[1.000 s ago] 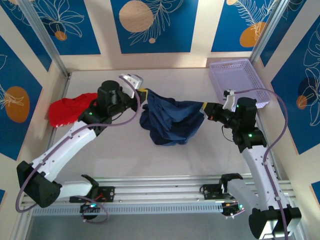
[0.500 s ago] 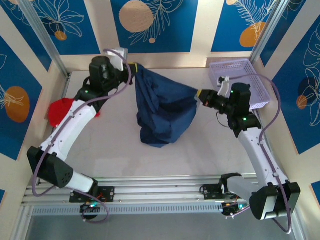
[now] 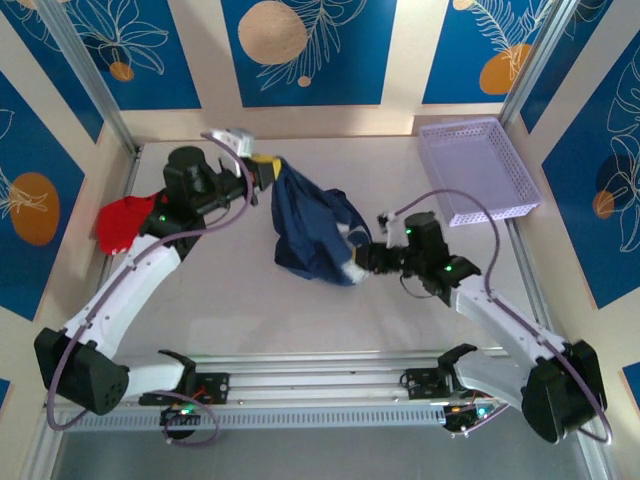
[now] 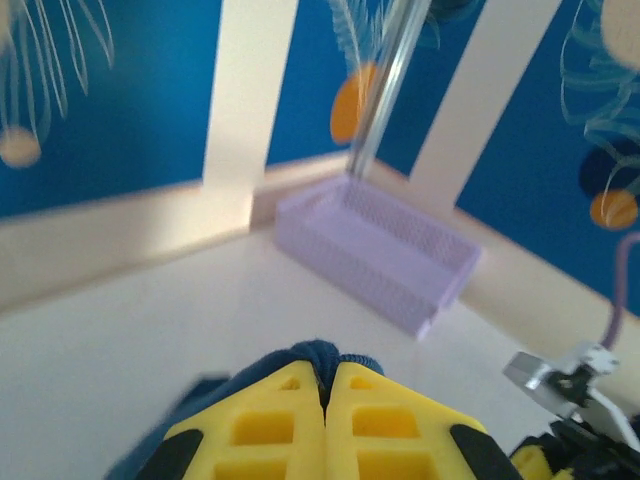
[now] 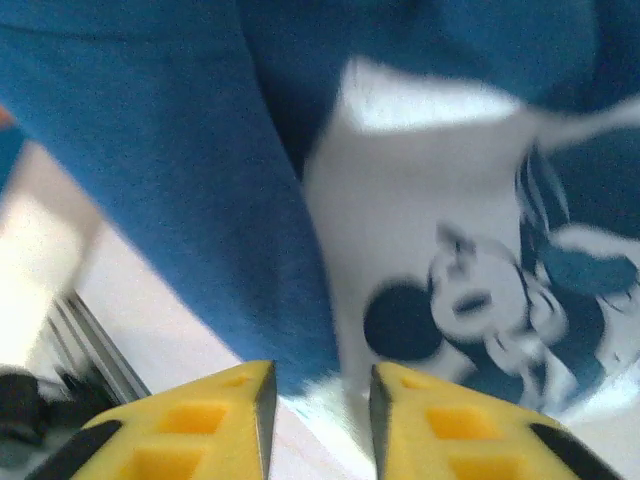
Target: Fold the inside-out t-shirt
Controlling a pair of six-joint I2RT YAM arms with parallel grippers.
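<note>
The inside-out t-shirt (image 3: 305,225) is dark navy and hangs bunched from my left gripper (image 3: 264,163), its lower part resting on the table. In the left wrist view the yellow fingers (image 4: 270,415) of the left gripper (image 4: 325,370) are pressed together on a fold of the t-shirt (image 4: 320,352). My right gripper (image 3: 360,263) is low at the shirt's lower right edge, where a white print shows. In the right wrist view the right gripper (image 5: 320,400) stands open, jaws apart, with the t-shirt (image 5: 150,150) and its white cartoon print (image 5: 450,260) just ahead and the cloth's edge reaching into the gap.
A red garment (image 3: 125,218) lies at the left edge of the table beside the left arm. A lilac basket (image 3: 478,170) stands at the back right, also in the left wrist view (image 4: 380,250). Bare tabletop (image 3: 230,310) lies in front of the shirt.
My right gripper let go of the shirt's right side, opened, and swung down and left to its lower edge. The stretched shirt collapsed and hangs from the left gripper, which rose slightly.
</note>
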